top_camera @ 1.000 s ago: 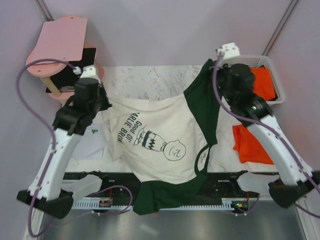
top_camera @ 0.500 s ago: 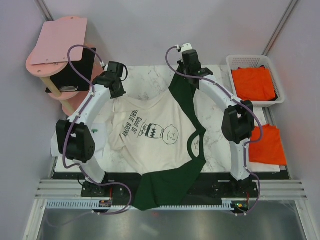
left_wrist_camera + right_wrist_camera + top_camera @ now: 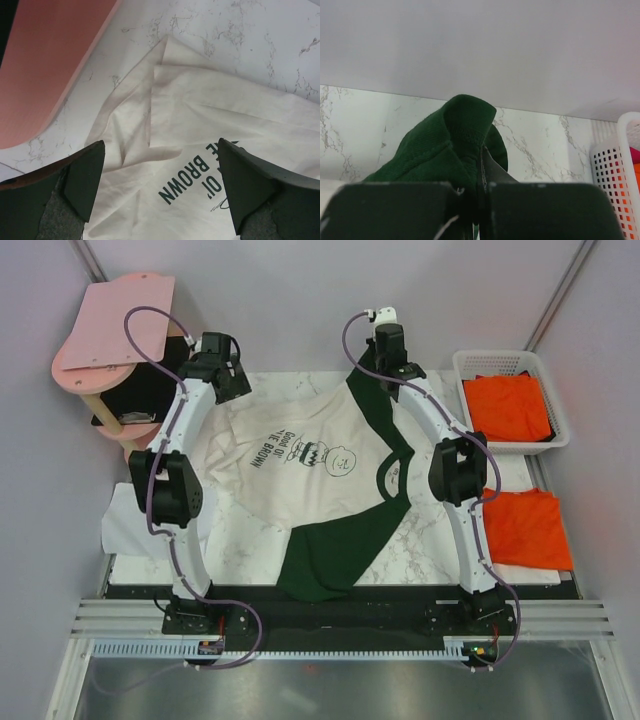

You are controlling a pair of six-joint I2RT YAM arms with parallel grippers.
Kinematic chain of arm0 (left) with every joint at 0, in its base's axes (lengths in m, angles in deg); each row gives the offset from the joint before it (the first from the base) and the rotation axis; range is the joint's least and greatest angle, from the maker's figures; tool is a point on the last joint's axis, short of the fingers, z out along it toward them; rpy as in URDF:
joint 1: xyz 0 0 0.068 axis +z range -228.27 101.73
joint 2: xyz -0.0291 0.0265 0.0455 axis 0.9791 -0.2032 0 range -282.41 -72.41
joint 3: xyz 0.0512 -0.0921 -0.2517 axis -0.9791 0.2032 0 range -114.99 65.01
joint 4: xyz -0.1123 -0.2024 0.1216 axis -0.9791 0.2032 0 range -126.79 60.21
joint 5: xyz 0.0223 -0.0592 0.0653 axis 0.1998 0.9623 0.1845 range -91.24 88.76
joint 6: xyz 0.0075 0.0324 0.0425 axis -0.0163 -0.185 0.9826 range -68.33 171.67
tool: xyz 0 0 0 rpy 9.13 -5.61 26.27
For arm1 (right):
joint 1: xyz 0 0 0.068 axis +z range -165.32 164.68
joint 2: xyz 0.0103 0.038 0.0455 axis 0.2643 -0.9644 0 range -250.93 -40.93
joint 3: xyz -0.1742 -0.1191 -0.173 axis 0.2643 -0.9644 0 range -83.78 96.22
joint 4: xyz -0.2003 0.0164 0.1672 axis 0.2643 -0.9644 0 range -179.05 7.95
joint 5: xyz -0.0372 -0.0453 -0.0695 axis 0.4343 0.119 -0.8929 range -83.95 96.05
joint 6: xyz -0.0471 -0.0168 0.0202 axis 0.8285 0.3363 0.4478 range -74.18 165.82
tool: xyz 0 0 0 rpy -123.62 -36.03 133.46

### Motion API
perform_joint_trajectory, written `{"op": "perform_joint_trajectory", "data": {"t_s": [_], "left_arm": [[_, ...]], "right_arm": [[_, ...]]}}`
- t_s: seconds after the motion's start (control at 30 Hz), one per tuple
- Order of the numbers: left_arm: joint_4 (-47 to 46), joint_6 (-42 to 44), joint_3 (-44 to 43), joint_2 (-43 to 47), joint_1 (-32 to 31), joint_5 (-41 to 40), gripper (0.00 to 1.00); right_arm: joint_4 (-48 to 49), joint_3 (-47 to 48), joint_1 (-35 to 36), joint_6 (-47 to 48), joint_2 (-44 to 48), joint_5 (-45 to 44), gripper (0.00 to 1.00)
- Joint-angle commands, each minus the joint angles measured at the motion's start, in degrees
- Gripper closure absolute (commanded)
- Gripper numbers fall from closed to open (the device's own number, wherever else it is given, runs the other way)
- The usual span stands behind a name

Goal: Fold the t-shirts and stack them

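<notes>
left gripper (image 3: 160,150) wide open, holding nothing, over cream t-shirt (image 3: 215,120) | right gripper (image 3: 482,186) clamped on green sleeve (image 3: 455,135), pads hidden by cloth | basket (image 3: 626,165) cut off

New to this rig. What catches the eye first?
The cream shirt sprawls across the table, its green sleeve pinched in the shut right hand at the far edge; the left hand hangs open over its far left corner. One orange shirt fills the basket far right, a second orange shirt lies nearer.

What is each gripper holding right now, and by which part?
The right gripper pinches the cream shirt by its dark green sleeve; the left gripper is open, holding nothing.
</notes>
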Motion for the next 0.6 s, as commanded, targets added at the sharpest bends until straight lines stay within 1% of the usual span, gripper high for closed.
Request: {"op": "perform_joint_trajectory", "data": {"t_s": [0.0, 0.07, 0.1, 0.13, 0.17, 0.2, 0.27, 0.3, 0.37, 0.4, 0.43, 0.47, 0.5, 0.57], "left_arm": [[-2.31, -0.01, 4.69, 8.68, -0.2, 1.93, 0.0], [-3.55, -0.01, 8.31, 11.51, -0.2, 4.56, 0.0], [-3.9, -0.36, 11.9, 12.91, -0.29, 5.44, 0.0], [-4.69, -0.36, 13.67, 15.28, -0.38, 7.1, 0.0], [-5.13, -0.36, 15.43, 16.69, -0.81, 7.64, 0.0], [-5.66, -0.36, 19.1, 17.84, -0.99, 7.82, 0.0], [-6.98, 0.51, 22.55, 21.27, -1.78, 9.05, 0.0], [-7.07, 0.86, 25.61, 22.23, -2.04, 9.05, 0.0], [-7.33, 1.22, 28.88, 25.48, -2.48, 10.02, 0.0], [-7.68, 1.13, 32.73, 26.71, -2.66, 10.37, 0.0], [-8.12, 1.04, 34.77, 27.77, -2.92, 10.72, 0.0], [-8.99, 1.04, 36.87, 29.61, -3.1, 10.9, 0.0], [-9.35, 0.35, 40.29, 30.24, -3.36, 10.64, 0.0], [-9.27, -0.45, 42.6, 31.03, -3.89, 11.16, 0.01]], "right_arm": [[4.97, -2.15, 0.62, 0.17, 4.1, 1.2, 1.0], [5.32, -4.17, 0.53, -0.26, 5.59, 1.46, 1.0], [4.97, -4.7, 0.53, -0.35, 5.86, 1.64, 0.91], [4.8, -6.18, 0.53, -0.7, 6.56, 1.55, 0.73], [4.53, -7.33, 0.62, -1.05, 7.09, 1.2, 0.39], [4.36, -8.64, 0.62, -1.58, 7.7, 0.85, 0.28], [3.57, -13.47, 0.62, -2.98, 10.6, -0.72, 0.02], [2.95, -15.32, 0.44, -4.3, 11.83, -0.82, 0.02], [2.51, -23.3, 0.53, -5.71, 17.27, -0.56, 0.02], [2.86, -26.73, 0.53, -7.54, 22.16, -0.3, 0.02], [3.3, -34.33, 0.44, -9.47, 24.91, 1.53, 0.02], [4.95, -38.32, 0.53, -10.36, 27.72, 2.42, 0.02], [5.49, -46.02, 0.53, -11.85, 33.32, 3.56, 0.02], [6.11, -52.83, 0.62, -15.37, 38.44, 6.72, 0.02]]}}
